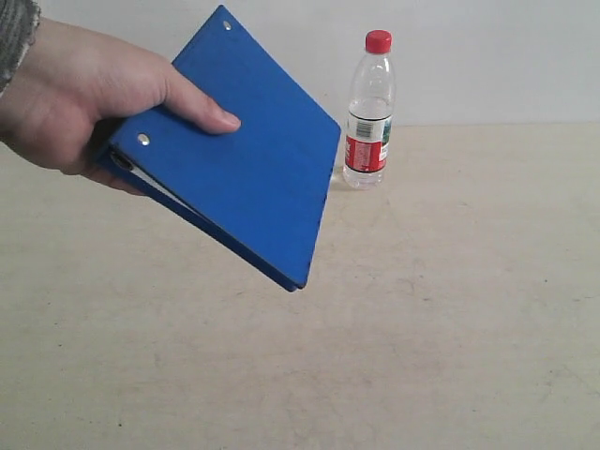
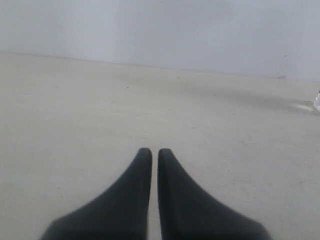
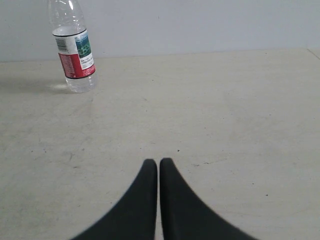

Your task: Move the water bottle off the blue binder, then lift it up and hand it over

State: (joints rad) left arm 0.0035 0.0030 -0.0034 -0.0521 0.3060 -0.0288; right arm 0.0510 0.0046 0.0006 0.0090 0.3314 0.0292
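The blue binder [image 1: 253, 159] is a deep, even blue with two silver rivets [image 1: 143, 140]. The water bottle [image 1: 368, 117] is clear, with a red cap [image 1: 378, 41] and a label [image 1: 367, 142] banded white above red, carrying a green patch. The hand [image 1: 84, 98] is light pinkish skin, and its sleeve [image 1: 14, 33] is mottled grey knit. The table [image 1: 450, 309] is pale beige, faintly speckled, and the wall [image 1: 487, 56] is off-white. The left gripper [image 2: 154, 152] and right gripper [image 3: 158, 162] are matte black.

My exterior camera looks down across the table [image 1: 450, 356] toward the wall [image 1: 487, 56], close in. Both wrist cameras sit low, skimming the table wallward. Exterior and right wrist share the water bottle [image 1: 369, 112], at one o'clock from exterior centre.
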